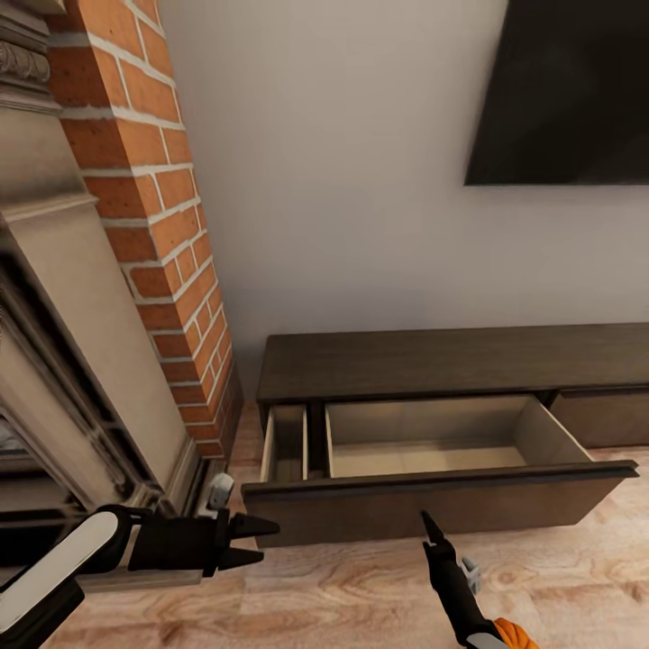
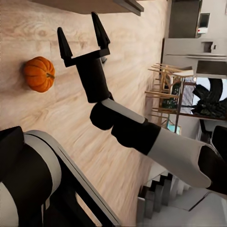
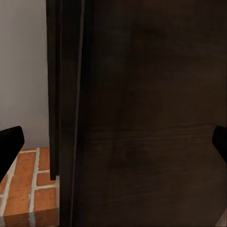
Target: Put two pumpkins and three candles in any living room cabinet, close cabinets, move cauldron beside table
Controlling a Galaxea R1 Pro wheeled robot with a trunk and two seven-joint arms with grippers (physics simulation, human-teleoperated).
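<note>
Beside brick, the dark wood-grain cabinet (image 1: 451, 361) stands with drawer out — ribbed pumpkin (image 2: 39, 74) on planks; both claws — left (image 1: 261, 541), right (image 2: 82, 35) — released.

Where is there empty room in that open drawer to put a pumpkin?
The wide compartment of the open drawer is bare between its beige walls. The narrow slot beside the brick column looks tight. The cabinet top is bare too.
</note>
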